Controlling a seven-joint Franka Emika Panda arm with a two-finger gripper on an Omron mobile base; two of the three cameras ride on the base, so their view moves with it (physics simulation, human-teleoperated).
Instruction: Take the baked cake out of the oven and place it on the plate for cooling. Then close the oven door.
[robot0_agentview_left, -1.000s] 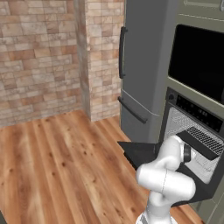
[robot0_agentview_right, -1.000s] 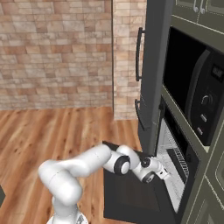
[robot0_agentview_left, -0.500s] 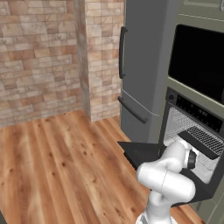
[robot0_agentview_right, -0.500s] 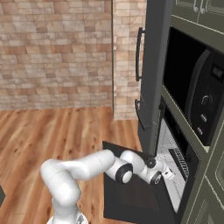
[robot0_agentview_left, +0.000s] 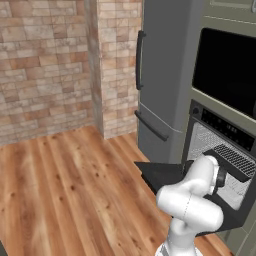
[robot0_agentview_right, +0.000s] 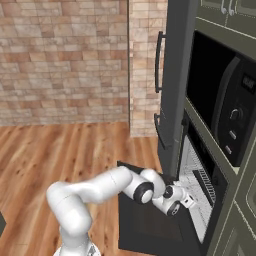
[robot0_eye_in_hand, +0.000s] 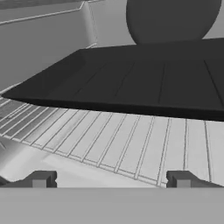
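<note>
The oven (robot0_agentview_left: 218, 122) stands open, with the oven door (robot0_agentview_left: 161, 175) dropped flat toward the floor. My gripper (robot0_agentview_right: 188, 199) reaches over the door (robot0_agentview_right: 145, 225) into the mouth of the pale cavity. In the hand view, my gripper (robot0_eye_in_hand: 111, 180) is open with nothing between its fingertips (robot0_eye_in_hand: 40, 179). It sits low over the wire rack (robot0_eye_in_hand: 131, 148), just in front of a dark flat tray (robot0_eye_in_hand: 131, 83). Behind the tray is a dark round shape (robot0_eye_in_hand: 173, 19); I cannot tell whether it is the cake. The plate is out of view.
A tall grey fridge (robot0_agentview_left: 162, 75) stands left of the oven. A black microwave (robot0_agentview_left: 230, 70) sits above it. A brick wall (robot0_agentview_left: 45, 65) and wooden floor (robot0_agentview_left: 65, 190) lie to the left. The lowered door juts out low over the floor.
The arm has eased the hand slightly deeper into the oven's mouth. The jaws have spread a little wider.
</note>
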